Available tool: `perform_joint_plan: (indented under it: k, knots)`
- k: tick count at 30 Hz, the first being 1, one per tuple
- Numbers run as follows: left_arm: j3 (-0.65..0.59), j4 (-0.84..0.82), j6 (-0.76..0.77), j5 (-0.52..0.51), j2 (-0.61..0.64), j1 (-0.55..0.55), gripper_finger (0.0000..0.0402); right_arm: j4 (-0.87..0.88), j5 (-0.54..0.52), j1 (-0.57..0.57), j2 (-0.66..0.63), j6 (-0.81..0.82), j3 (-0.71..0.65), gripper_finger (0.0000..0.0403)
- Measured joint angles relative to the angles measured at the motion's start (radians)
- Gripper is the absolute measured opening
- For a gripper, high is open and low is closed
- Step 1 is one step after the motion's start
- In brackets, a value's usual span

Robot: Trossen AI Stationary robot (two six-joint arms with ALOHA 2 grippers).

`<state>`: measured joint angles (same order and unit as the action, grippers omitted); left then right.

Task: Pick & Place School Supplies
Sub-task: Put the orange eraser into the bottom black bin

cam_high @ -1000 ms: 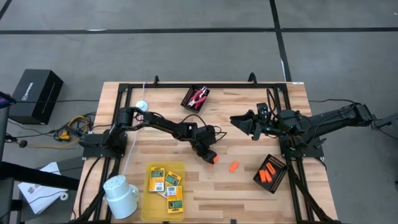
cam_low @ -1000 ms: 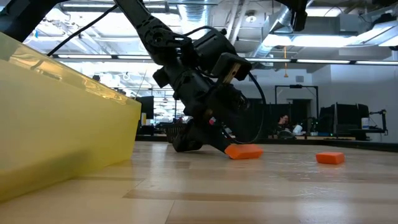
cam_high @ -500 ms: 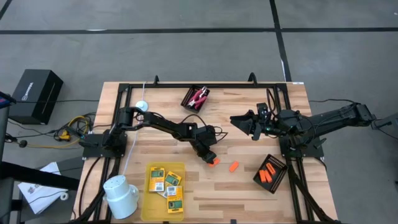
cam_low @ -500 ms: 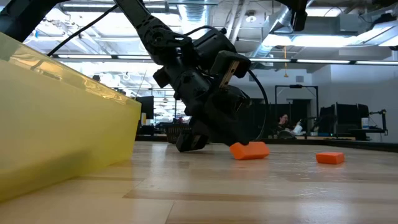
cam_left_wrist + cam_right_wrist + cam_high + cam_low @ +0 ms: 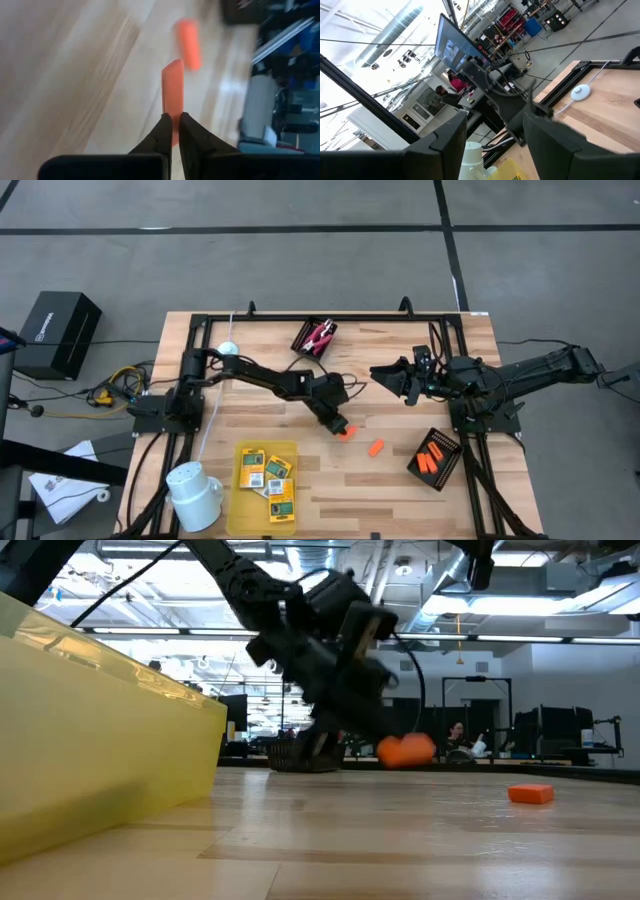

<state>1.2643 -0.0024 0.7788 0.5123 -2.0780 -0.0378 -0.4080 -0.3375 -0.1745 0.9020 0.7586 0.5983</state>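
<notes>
Wooden table [image 5: 400, 480]: left gripper [image 5: 337, 428] pinches an orange piece [image 5: 342, 431] clear of the top.
The piece [image 5: 405, 750] sits clamped between the shut fingers [image 5: 161, 134], near table centre. A second piece [image 5: 376, 447] lies just beside it; more fill the black tray [image 5: 436, 458]. Four packets [image 5: 268, 476] lie in the yellow tray [image 5: 240, 500], pliers [image 5: 319, 336] at the far edge. The right gripper [image 5: 385, 376] hangs open, holding nothing.

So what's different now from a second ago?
The left pincer has closed on one orange piece and lifted it off the table; it lay flat on the wood before. The second orange piece and the yellow tray have not moved, and the right pincer stays open above the table.
</notes>
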Motion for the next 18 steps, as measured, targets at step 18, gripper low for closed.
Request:
perform_joint_plan:
  k: [18]
  knots:
    - [0.046, 0.204, 0.124, -0.052, 0.071, -0.007, 0.0006, -0.209, 0.000, 0.054, 0.000, -0.191, -0.001, 0.0191]
